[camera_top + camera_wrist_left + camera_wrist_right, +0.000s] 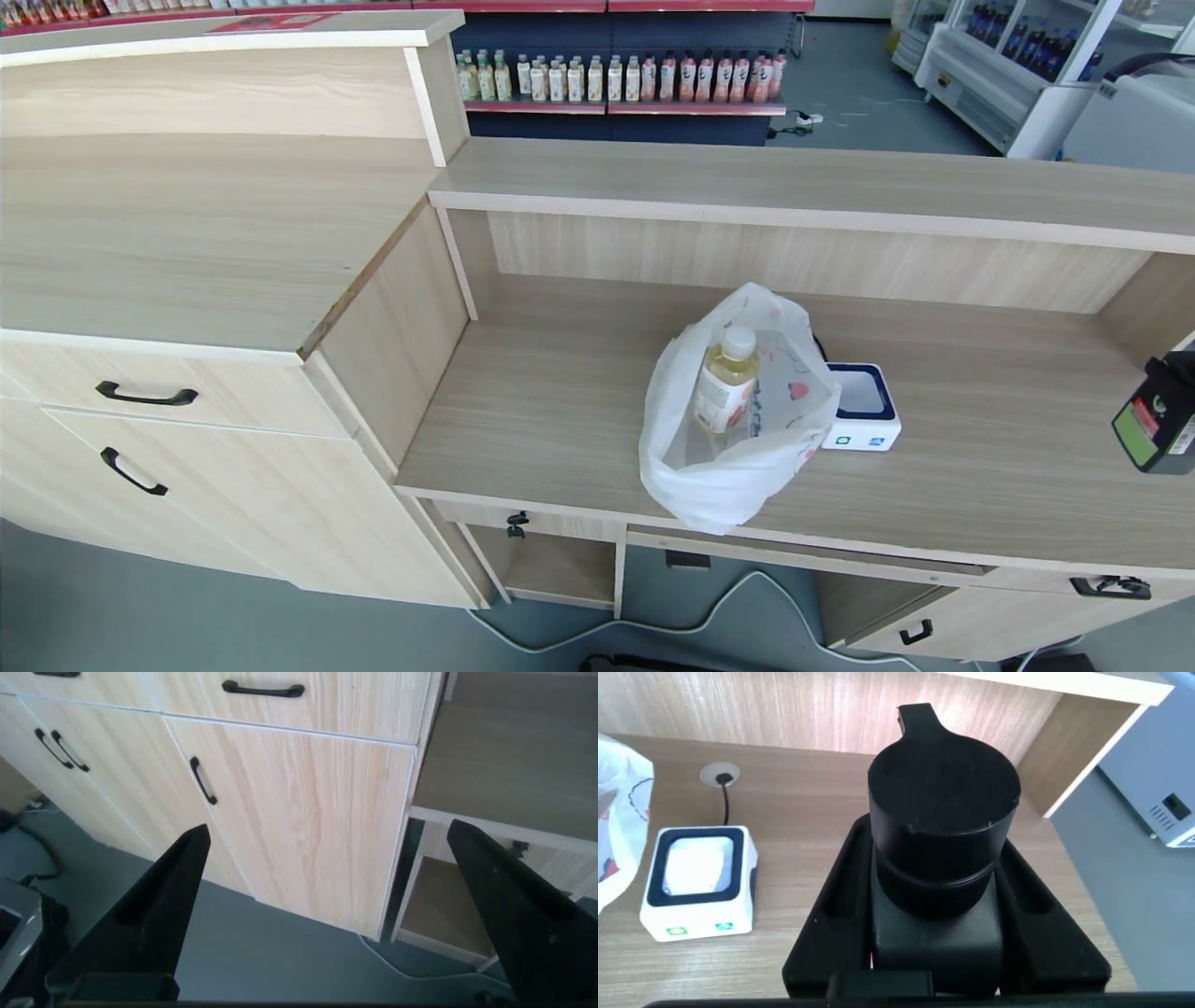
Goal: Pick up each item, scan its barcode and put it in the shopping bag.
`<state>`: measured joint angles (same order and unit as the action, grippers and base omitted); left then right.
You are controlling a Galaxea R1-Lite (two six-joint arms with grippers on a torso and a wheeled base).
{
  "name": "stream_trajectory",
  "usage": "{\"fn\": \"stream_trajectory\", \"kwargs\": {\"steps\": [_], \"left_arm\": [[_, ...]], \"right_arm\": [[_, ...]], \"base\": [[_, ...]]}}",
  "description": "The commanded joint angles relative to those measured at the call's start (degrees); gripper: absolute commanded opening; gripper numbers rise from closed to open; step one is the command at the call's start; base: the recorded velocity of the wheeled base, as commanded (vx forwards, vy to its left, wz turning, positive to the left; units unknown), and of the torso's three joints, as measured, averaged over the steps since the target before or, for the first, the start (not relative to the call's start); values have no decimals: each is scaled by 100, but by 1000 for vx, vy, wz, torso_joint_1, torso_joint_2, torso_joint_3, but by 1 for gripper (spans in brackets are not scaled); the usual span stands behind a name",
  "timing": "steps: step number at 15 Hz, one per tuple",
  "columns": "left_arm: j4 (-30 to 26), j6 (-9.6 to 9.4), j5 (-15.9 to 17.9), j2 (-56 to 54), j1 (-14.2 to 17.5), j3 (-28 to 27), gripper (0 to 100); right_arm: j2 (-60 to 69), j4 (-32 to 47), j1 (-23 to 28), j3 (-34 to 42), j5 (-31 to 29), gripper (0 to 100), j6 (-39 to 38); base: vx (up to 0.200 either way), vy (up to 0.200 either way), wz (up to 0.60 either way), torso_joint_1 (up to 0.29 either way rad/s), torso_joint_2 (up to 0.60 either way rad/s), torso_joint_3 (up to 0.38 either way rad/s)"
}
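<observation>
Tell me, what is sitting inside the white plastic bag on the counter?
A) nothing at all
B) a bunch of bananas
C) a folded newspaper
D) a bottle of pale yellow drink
D: a bottle with a white cap and pale yellow liquid stands inside the open bag, right beside the small white scanner.

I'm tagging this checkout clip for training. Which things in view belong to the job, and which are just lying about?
Job: shopping bag; bottle standing in it; scanner beside the bag; black container held in the right end effector.
Lying about: shelf bottles in the aisle behind; chiller cabinet; cable on the floor.
</observation>
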<state>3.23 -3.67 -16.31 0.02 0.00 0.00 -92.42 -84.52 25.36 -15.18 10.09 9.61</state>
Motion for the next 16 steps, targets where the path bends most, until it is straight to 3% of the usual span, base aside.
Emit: {"fn": "stream_trajectory", "kwargs": {"steps": [1, 16], "left_arm": [[2, 51, -4, -2, 0, 0, 100], [-7, 86, -4, -2, -9, 0, 100]], "right_arm": [[13, -3, -13, 68, 168, 0, -11], [479, 14, -57, 410, 704, 0, 305]], "base": [[0, 200, 0, -2, 2, 7], [0, 13, 0, 0, 0, 0]]}}
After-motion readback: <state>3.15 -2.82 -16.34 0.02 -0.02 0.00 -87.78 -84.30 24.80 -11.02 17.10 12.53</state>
